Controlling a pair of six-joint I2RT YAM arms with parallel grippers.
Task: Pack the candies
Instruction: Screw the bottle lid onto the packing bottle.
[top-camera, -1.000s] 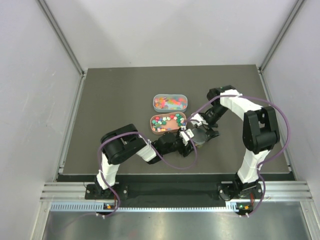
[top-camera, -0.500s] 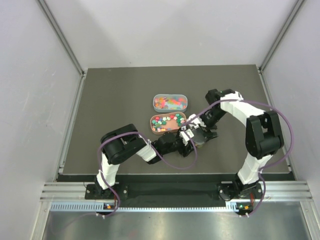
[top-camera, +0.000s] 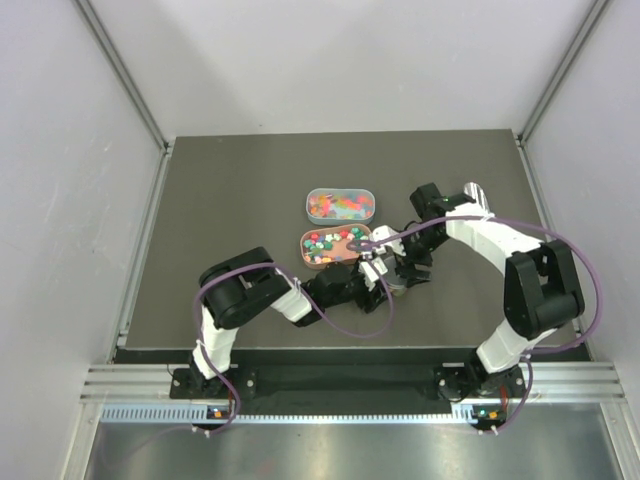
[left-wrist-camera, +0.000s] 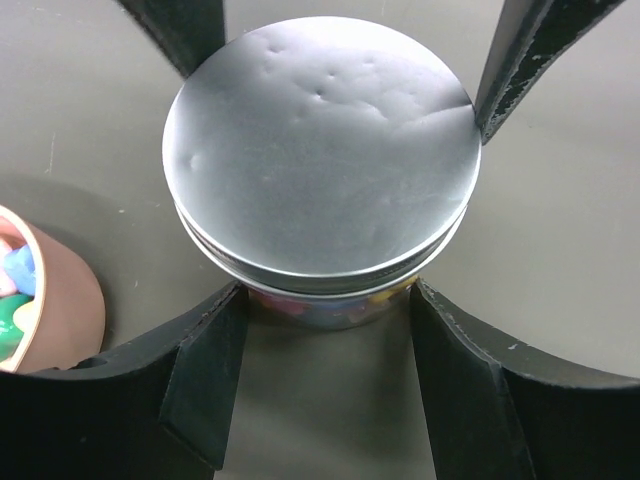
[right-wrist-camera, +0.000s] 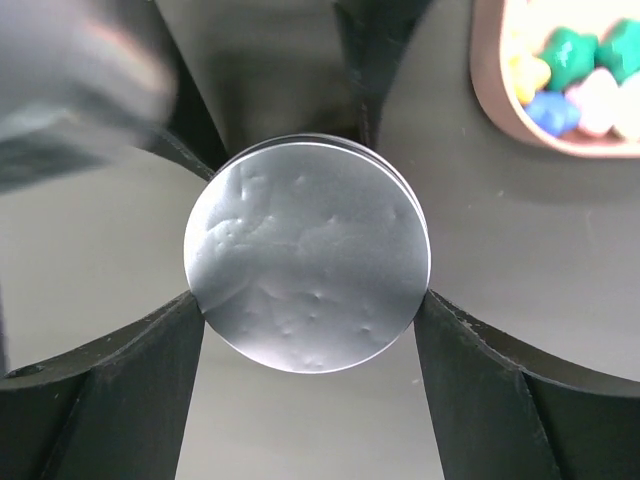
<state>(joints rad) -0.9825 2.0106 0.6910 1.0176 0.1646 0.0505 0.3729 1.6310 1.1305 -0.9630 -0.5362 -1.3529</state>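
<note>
Candies (right-wrist-camera: 575, 70): tiny sweets in mixed colours, seen in 3 places: the small round clear jar (left-wrist-camera: 345, 302), the oblong brown tray (left-wrist-camera: 70, 300) and the oblong clear box (top-camera: 312, 206).
Left gripper (left-wrist-camera: 328, 300): low over the dark grey table (top-camera: 230, 200), coming from the near left. Its 2 black fingers are clamped on the jar wall below the lid, 1 on each side.
Jar: upright on the table between the 2 grippers. Pink and yellow candies show through its wall.
Lid: round silver metal lid (left-wrist-camera: 320, 140), slightly dented, sitting flat on the jar mouth.
Right gripper (right-wrist-camera: 308, 300): above the jar, coming from the far right. Its 2 fingers press the lid rim on opposite sides and grip it.
Brown tray: just beyond the jar to the left, not touching it. It holds white, green, blue, red and yellow candies.
Clear box: rounded ends, just behind the brown tray. It holds candies, mostly orange, pink and yellow. Whether box and tray touch: cannot tell.
</note>
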